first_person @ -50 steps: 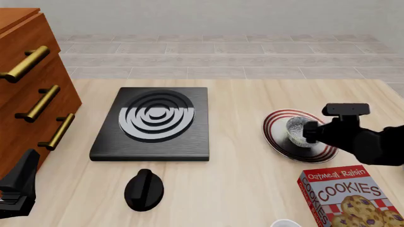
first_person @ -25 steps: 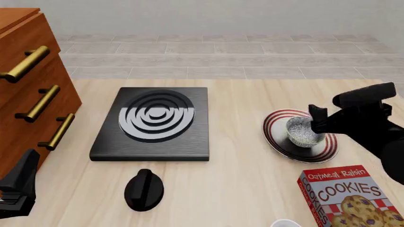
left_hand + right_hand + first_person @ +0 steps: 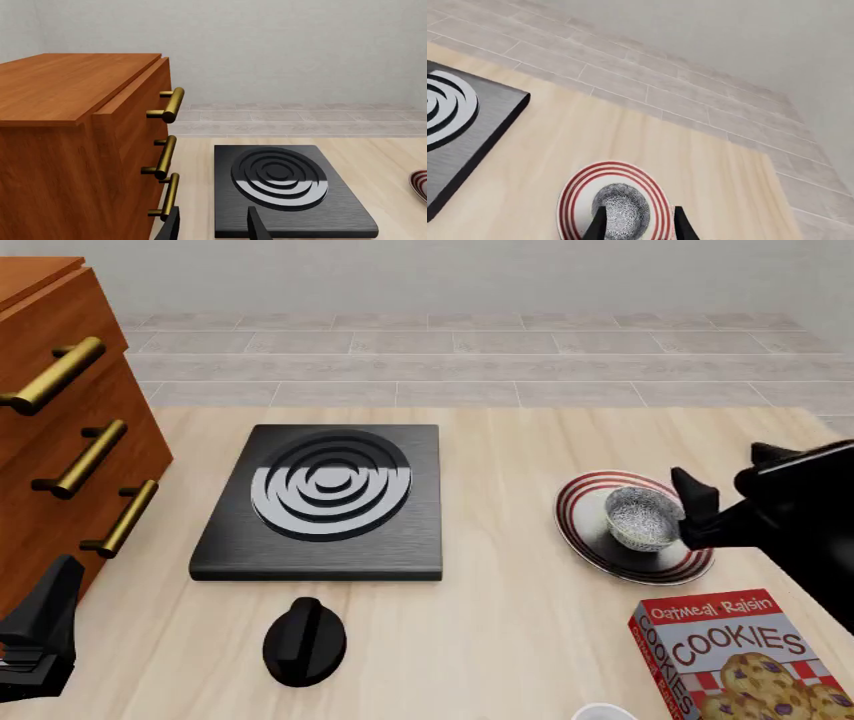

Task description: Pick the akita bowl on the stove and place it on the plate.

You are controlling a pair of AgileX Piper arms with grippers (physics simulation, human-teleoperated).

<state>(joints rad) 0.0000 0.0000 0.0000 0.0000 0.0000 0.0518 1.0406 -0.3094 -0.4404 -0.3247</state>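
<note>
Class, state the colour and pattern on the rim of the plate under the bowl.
The plate is white with red concentric stripes around its rim, clearest in the right wrist view.

The stove (image 3: 324, 503) looked brushed matt black, its rings bright metal. The table (image 3: 507, 620) showed pale smooth wood grain; the drawer unit (image 3: 60, 430) was polished reddish wood with brass-looking handles (image 3: 83, 458).

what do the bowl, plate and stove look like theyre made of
Akita bowl: probably glazed ceramic, speckled grey-white inside. Plate: glossy white ceramic look, red rings around the rim. Stove: matte black slab with a brushed grain, possibly metal or glass, with silver-white burner rings.
</note>
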